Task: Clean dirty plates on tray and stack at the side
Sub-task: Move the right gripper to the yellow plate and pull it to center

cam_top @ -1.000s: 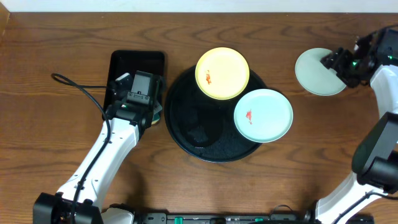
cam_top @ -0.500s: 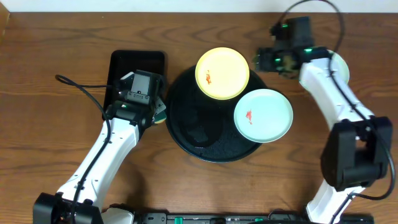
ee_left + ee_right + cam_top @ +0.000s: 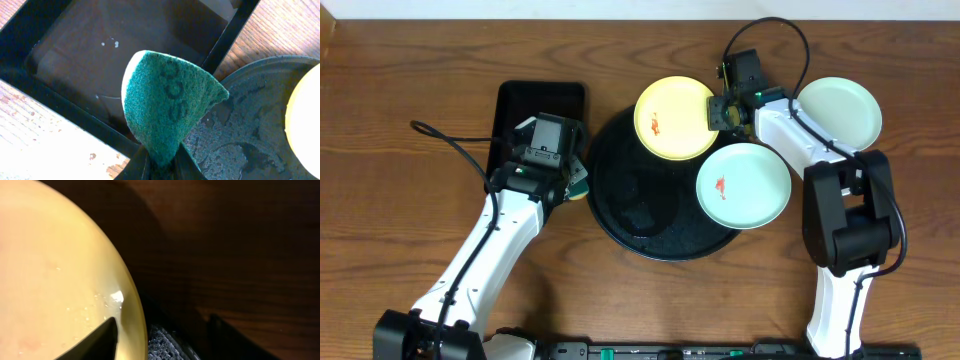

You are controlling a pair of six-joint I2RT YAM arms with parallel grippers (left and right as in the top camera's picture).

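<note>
The round black tray [image 3: 630, 215] sits mid-table. A yellow plate [image 3: 675, 117] with a red smear rests on its far rim, and a mint plate [image 3: 743, 185] with a red smear on its right rim. A clean mint plate [image 3: 838, 113] lies on bare wood at the right. My right gripper [image 3: 717, 112] is open at the yellow plate's right edge; in the right wrist view its fingers [image 3: 162, 332] straddle the yellow rim [image 3: 60, 280]. My left gripper [image 3: 570, 180] is shut on a green sponge [image 3: 167, 107] at the tray's left rim [image 3: 250, 75].
A small rectangular black tray [image 3: 540, 115] lies left of the round one; it also shows in the left wrist view [image 3: 90, 55]. A black cable [image 3: 450, 140] loops off the left arm. Bare wood-grain tabletop [image 3: 880, 220] lies around the clean plate.
My right arm has left the mint plate on the wood at the right and swung left to the yellow plate's right edge. The left arm has barely moved.
</note>
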